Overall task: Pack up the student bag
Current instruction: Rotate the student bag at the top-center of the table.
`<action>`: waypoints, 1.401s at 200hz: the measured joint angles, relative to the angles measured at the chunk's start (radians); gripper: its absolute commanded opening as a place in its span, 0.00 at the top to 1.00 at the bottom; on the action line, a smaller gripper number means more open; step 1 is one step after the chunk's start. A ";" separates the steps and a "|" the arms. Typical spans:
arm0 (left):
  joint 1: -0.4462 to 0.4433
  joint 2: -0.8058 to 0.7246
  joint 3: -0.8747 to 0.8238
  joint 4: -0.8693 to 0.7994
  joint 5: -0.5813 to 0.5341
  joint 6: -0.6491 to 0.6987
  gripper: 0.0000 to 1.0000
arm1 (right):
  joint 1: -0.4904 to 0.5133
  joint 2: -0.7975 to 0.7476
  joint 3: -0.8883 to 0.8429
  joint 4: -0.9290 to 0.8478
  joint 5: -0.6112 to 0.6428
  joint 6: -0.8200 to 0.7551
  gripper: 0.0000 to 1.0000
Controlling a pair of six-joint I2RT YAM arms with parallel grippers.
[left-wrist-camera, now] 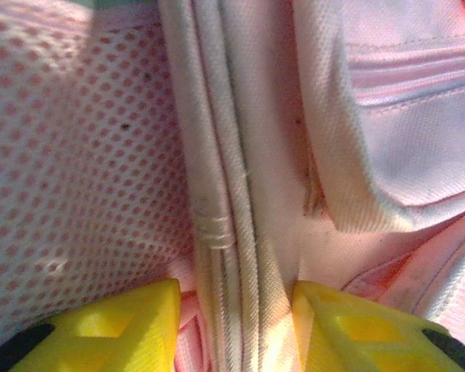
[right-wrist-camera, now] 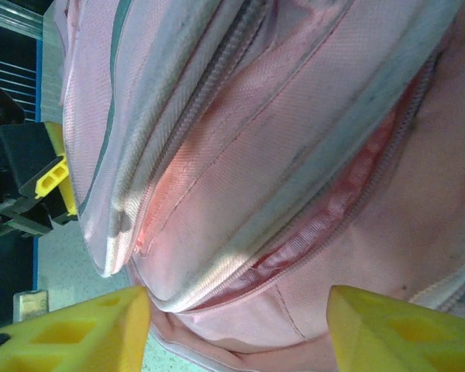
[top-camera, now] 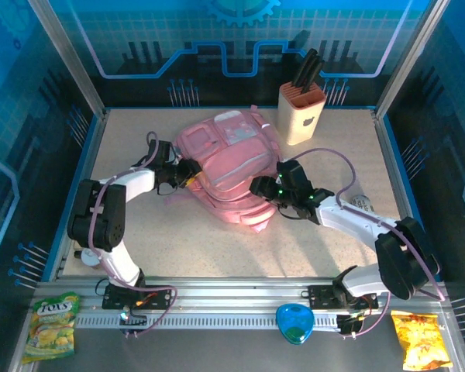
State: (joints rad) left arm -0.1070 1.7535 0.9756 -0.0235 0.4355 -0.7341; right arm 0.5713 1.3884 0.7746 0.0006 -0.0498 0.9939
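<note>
The student bag [top-camera: 231,164], soft and pink, lies flat in the middle of the table. My left gripper [top-camera: 187,172] is at its left edge. In the left wrist view its yellow fingers [left-wrist-camera: 124,325] stand on both sides of a pale ridged seam of the bag [left-wrist-camera: 232,194], beside pink mesh, and this gripper [left-wrist-camera: 236,310] is still closing on the fabric. My right gripper [top-camera: 265,188] is at the bag's near right corner. Its fingers [right-wrist-camera: 85,329] stand wide apart, and the gripper [right-wrist-camera: 239,318] is open just in front of a zipper line on the bag [right-wrist-camera: 294,170].
A beige knife block [top-camera: 302,115] with black handles stands behind the bag on the right. On the front rail lie a green snack bag [top-camera: 50,325], a blue heart-shaped item [top-camera: 294,324] and an orange chips bag [top-camera: 421,339]. A white object [top-camera: 362,201] lies just behind the right arm.
</note>
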 measured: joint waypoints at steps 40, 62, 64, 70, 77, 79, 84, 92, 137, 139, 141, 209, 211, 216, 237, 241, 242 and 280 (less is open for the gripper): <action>0.003 0.018 0.005 0.037 0.047 -0.026 0.79 | -0.005 0.053 0.023 0.017 -0.013 -0.005 0.44; 0.003 0.018 0.004 0.052 0.058 -0.034 0.88 | -0.021 0.100 0.054 0.014 -0.020 -0.020 0.46; 0.003 0.017 0.004 0.052 0.058 -0.040 0.88 | -0.023 0.105 0.060 0.013 -0.022 -0.024 0.46; 0.003 0.016 0.004 0.054 0.059 -0.039 0.90 | -0.030 0.121 0.075 0.005 -0.024 -0.030 0.46; 0.003 0.011 0.004 0.054 0.059 -0.043 0.92 | -0.037 0.140 0.097 -0.002 -0.031 -0.040 0.46; 0.003 0.010 0.004 0.053 0.059 -0.045 0.92 | -0.040 0.146 0.105 -0.003 -0.034 -0.046 0.46; 0.004 0.003 0.003 0.053 0.058 -0.047 0.93 | -0.045 0.159 0.121 -0.009 -0.038 -0.053 0.46; 0.005 -0.011 0.001 0.052 0.055 -0.050 0.94 | -0.055 0.180 0.151 -0.019 -0.045 -0.069 0.46; 0.007 -0.173 -0.078 0.059 0.002 -0.100 0.97 | -0.117 0.345 0.363 -0.097 -0.093 -0.163 0.47; 0.007 -0.182 -0.084 0.060 -0.001 -0.103 0.97 | -0.119 0.356 0.376 -0.101 -0.096 -0.169 0.47; 0.007 -0.188 -0.089 0.059 -0.003 -0.106 0.97 | -0.121 0.366 0.390 -0.106 -0.097 -0.174 0.47; -0.005 -0.275 -0.154 0.055 -0.027 -0.184 0.98 | -0.134 0.375 0.476 -0.184 -0.049 -0.265 0.35; -0.006 -0.275 -0.154 0.056 -0.027 -0.185 0.98 | -0.134 0.367 0.473 -0.187 -0.045 -0.266 0.35; -0.008 -0.275 -0.154 0.058 -0.027 -0.185 0.98 | -0.132 0.340 0.456 -0.196 -0.032 -0.270 0.35; -0.016 -0.275 -0.154 0.060 -0.027 -0.189 0.98 | -0.110 0.213 0.394 -0.238 0.032 -0.274 0.35; -0.017 -0.275 -0.154 0.060 -0.027 -0.190 0.98 | -0.099 0.190 0.383 -0.243 0.046 -0.273 0.35; -0.018 -0.275 -0.154 0.060 -0.027 -0.192 0.98 | -0.096 0.182 0.378 -0.244 0.050 -0.274 0.35; -0.027 -0.275 -0.154 0.075 -0.026 -0.210 0.98 | 0.074 0.075 0.306 -0.266 0.156 -0.222 0.43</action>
State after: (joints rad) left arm -0.1341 1.4780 0.8215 0.0513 0.4091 -0.9440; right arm 0.6453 1.4631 1.0809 -0.2653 0.1059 0.7719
